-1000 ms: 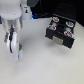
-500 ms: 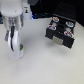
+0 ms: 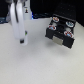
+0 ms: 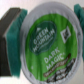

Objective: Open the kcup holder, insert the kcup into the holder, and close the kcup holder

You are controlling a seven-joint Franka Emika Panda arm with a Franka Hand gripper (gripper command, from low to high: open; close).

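On the white desk (image 3: 40, 62) the black kcup holder (image 3: 61, 31) sits toward the exterior view's right, with reddish-and-white lidded pods (image 3: 55, 21) on its top. The arm stands well apart from it, on the exterior view's left, its claw (image 3: 21, 39) raised well above the desk. The wrist view is filled by the green lid of the kcup (image 4: 49, 44), with a dark finger (image 4: 11, 29) against its edge; the claw seems clamped on the pod, with the far finger's teal pad visible at the right edge.
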